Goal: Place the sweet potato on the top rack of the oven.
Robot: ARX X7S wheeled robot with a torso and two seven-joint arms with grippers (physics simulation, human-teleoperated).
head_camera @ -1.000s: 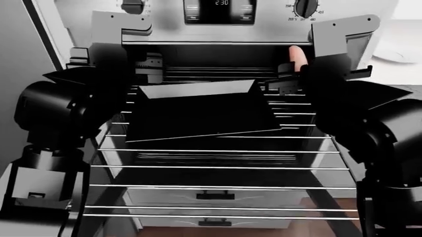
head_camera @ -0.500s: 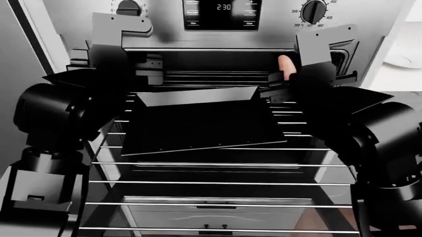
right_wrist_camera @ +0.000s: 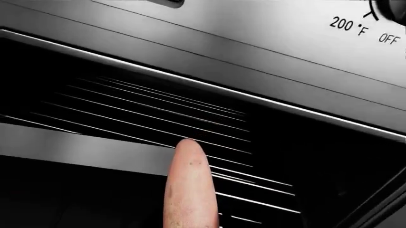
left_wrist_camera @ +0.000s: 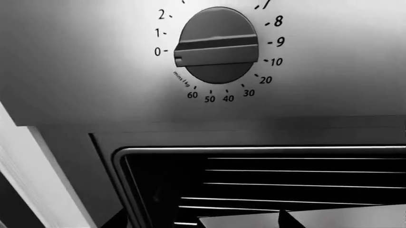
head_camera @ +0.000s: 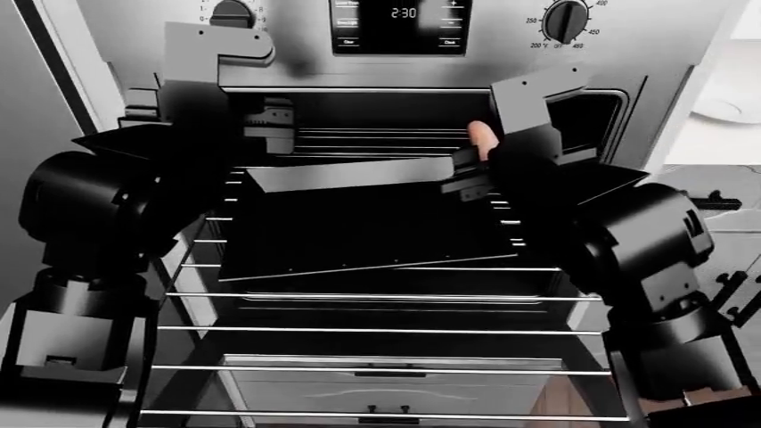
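Nearest in the head view, bare chrome wire shelves [head_camera: 380, 330] run across the open front of the oven [head_camera: 155, 45], with white drawer fronts [head_camera: 393, 388] showing below them. Just beyond lies the top rack [head_camera: 535, 267], bearing a flat black tray sheet [head_camera: 356, 227] that sits skewed, its far edge raised and tilted.

The left arm's bulk fills the near left. The left gripper [head_camera: 271, 120] sits at the far left of the oven mouth, by the cavity's upper edge; its jaws look dark against the cavity, and I cannot tell whether they are parted or closed. Its wrist camera faces a round timer knob [left_wrist_camera: 217, 45] on the steel panel, with the cavity's rim and wires below.

On the right, the right gripper [head_camera: 476, 165] reaches over the tray's far right corner, clamped around the sweet potato [head_camera: 482, 136]. The tuber stands upright out of the jaws, its pinkish tip pointing up in front of the dark cavity. It is above the tray, not resting on it. The right wrist view shows the same tip [right_wrist_camera: 188, 185] against the inner wires.

Farthest, the control panel carries a digital clock display [head_camera: 402, 13] reading 2:30, and a temperature knob [head_camera: 565, 18] to its right.
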